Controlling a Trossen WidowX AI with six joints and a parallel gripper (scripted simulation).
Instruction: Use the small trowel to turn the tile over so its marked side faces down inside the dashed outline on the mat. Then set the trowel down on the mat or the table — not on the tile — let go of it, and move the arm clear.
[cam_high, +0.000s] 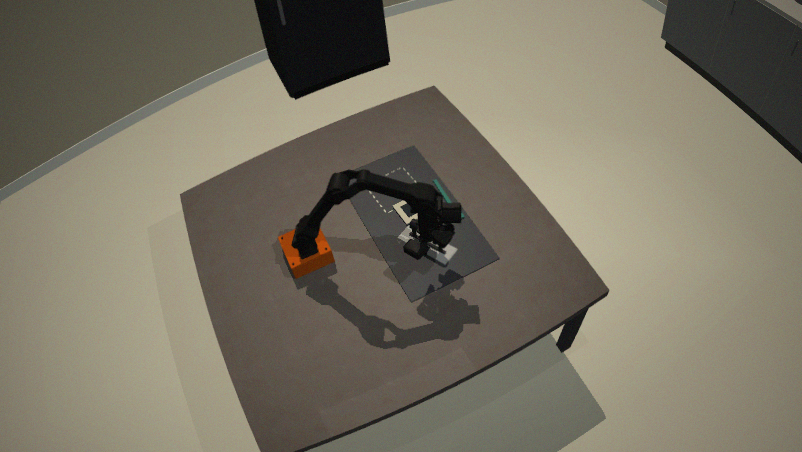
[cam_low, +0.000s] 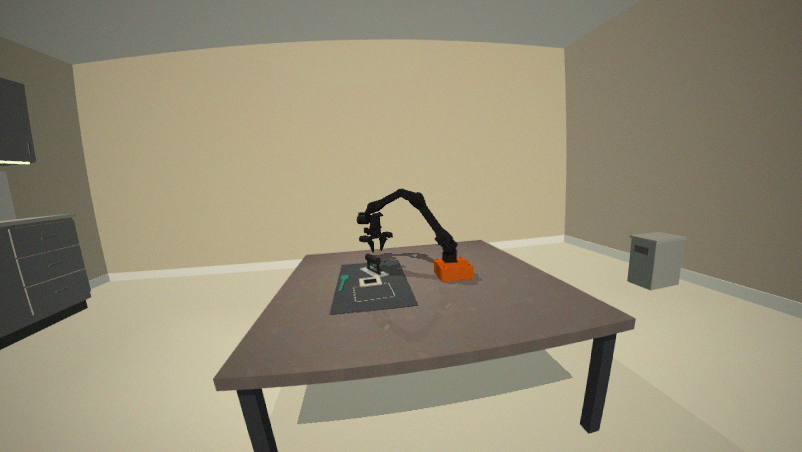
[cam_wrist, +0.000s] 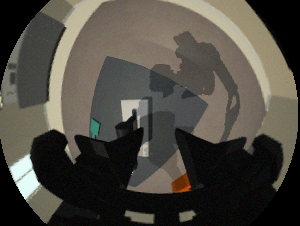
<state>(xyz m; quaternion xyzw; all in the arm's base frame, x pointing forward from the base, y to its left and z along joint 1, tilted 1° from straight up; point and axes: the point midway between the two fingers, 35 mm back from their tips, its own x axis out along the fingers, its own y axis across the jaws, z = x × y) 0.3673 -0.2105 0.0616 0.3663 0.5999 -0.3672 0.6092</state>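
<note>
Above the mat (cam_high: 474, 252) (cam_low: 404, 300) (cam_wrist: 110, 85), the pincer (cam_high: 429, 242) (cam_low: 376, 249) (cam_wrist: 159, 130) stands partly open with nothing between its fingers, while the small trowel (cam_high: 452, 252) (cam_low: 372, 262) (cam_wrist: 128, 107) lies on the mat beneath it. Treat the trowel as light and rigid, its smooth blade probably slippery; grip the raised dark handle (cam_low: 372, 258) (cam_wrist: 126, 128) rather than the flat, pale grey blade. On the mat, between trowel and dashed outline (cam_high: 387, 212) (cam_low: 355, 300), the square cream tile (cam_high: 399, 212) (cam_low: 370, 280), dark mark upward, appears stiff, possibly brittle, and calls for edge support during turning.
</note>
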